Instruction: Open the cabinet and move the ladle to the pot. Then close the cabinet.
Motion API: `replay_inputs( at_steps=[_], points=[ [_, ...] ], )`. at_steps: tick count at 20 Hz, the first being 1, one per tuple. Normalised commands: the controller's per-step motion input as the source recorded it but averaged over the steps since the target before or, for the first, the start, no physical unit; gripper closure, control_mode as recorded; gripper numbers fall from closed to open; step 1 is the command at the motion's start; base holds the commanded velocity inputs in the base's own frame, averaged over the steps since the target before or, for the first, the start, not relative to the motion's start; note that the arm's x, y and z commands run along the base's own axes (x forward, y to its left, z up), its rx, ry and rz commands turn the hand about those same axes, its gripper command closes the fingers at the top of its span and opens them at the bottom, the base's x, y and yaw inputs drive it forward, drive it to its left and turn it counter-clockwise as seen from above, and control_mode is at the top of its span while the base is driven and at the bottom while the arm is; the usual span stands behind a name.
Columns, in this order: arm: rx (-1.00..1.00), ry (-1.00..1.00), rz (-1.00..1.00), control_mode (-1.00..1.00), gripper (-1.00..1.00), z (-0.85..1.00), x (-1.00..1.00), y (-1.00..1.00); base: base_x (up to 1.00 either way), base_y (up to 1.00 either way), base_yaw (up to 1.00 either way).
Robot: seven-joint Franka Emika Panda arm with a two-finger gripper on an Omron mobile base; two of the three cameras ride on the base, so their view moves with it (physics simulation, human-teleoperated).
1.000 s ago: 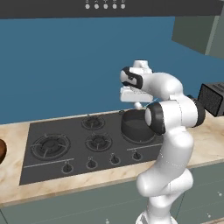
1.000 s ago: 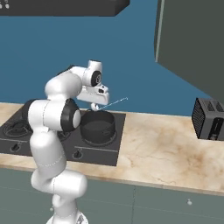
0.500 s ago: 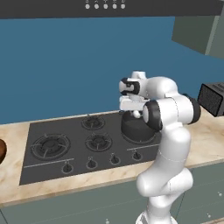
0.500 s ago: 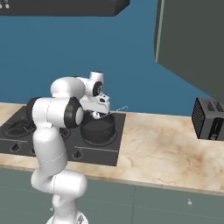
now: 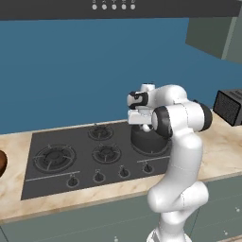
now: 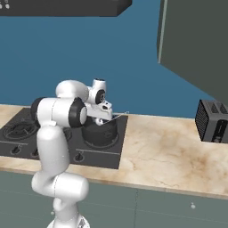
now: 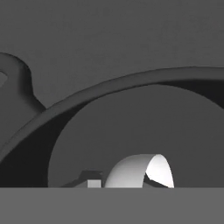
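The dark pot stands on the right burner of the cooktop. My gripper hangs just above the pot's mouth, shut on the ladle, whose thin light handle sticks out to the right. In the hand view the ladle's whitish rounded bowl sits between my fingertips, low over the pot's dark floor, inside its rim. The grey-green cabinet hangs at the upper right; a door panel seems to stand out toward me.
The black cooktop with its front knobs covers the left of the marble counter. A dark slotted toaster stands at the far right. A range hood hangs overhead. A brown rounded thing sits at the left edge.
The hand has come down with the ladle, from well above the pot to just over its mouth. The jaws have stayed shut.
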Motion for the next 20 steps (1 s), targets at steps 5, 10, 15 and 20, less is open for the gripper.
replay_inputs(
  at_steps=[5,10,15,20],
  points=[
    [0.00,0.00,0.00,-1.00,1.00,-0.15,0.27,0.00,0.00,0.00,0.00],
    [0.00,0.00,0.00,-1.00,1.00,-0.15,0.04,0.00,0.00,0.00,0.00],
    [0.00,0.00,0.00,-1.00,-1.00,-0.01,-0.33,-0.06,0.00,0.00,0.00],
    [0.00,-0.01,0.00,-1.00,-1.00,0.00,-0.37,-0.16,0.00,0.00,0.00]
  ],
)
